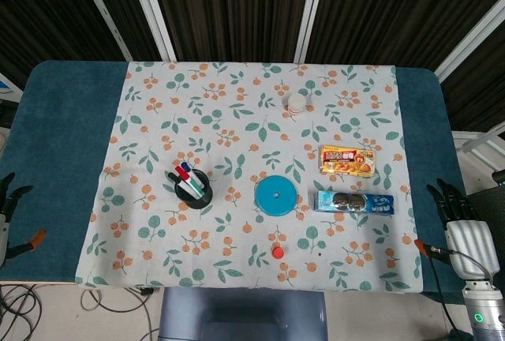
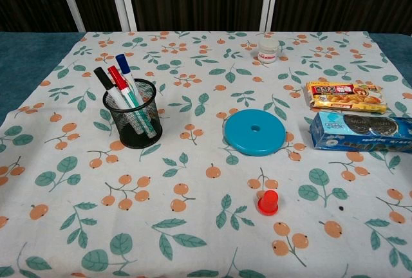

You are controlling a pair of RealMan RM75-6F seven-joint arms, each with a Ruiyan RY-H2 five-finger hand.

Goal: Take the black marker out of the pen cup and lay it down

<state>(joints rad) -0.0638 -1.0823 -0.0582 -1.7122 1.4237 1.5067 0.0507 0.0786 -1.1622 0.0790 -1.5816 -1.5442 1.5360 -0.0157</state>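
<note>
A black mesh pen cup point(image 1: 195, 189) point(image 2: 132, 122) stands on the floral cloth, left of centre. Several markers lean in it. The black marker point(image 2: 103, 80) point(image 1: 173, 176) is the leftmost, its cap pointing up and left, beside a red-capped and a blue-capped one. My left hand point(image 1: 8, 215) hangs at the table's left edge, fingers apart, holding nothing. My right hand point(image 1: 459, 219) hangs at the right edge, fingers spread, also holding nothing. Neither hand shows in the chest view. Both are far from the cup.
A blue disc point(image 1: 276, 196) point(image 2: 255, 132) lies right of the cup. A small red cap point(image 1: 278, 252) point(image 2: 268, 202) sits nearer the front. Two snack packs point(image 1: 346, 161) point(image 1: 354, 202) lie at the right, and a white jar point(image 1: 296, 104) at the back.
</note>
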